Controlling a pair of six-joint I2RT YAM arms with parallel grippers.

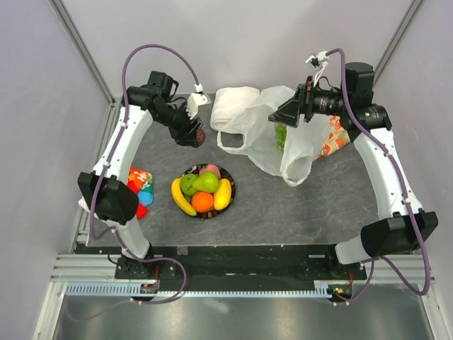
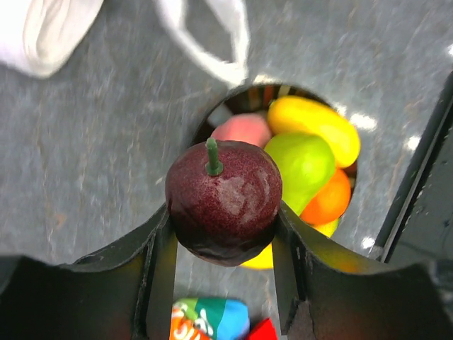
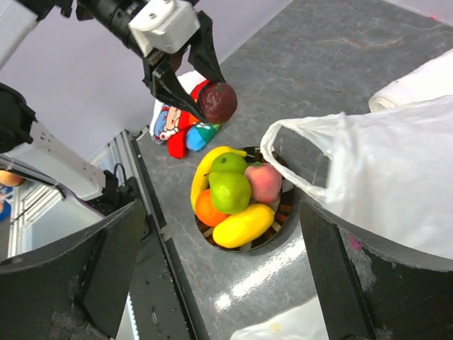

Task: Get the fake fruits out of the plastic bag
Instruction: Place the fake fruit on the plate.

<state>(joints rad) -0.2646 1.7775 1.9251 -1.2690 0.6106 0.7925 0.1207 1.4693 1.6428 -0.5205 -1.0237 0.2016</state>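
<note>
1. Closest to the left wrist camera, we see the left gripper clamped on one dark red fruit. One finger presses each side, and the green stem faces the lens. The fruit hangs in the air over the far left part of the table, outside the bag.
2. We count six fruits on the one round plate, which sits near the middle of the table's near edge. They are one yellow banana on the left and one plump yellow fruit on the right, plus one green apple, one green pear, one orange and one pink fruit.
3. One plastic bag lies toward the far right corner. We can make out one loop handle standing up off the table, reaching toward the middle. One bunch of green grapes shows through the thin wall, inside the bag.
4. The right gripper hangs over the bag's far end with its jaws spread wide and nothing between them. We cannot tell whether it touches the plastic.
5. One white cloth roll lies at the far edge, just beside the bag.
6. One orange patterned fabric shows at the right edge, partly under the bag.
7. One red, blue and orange soft item rests near the left edge.
</note>
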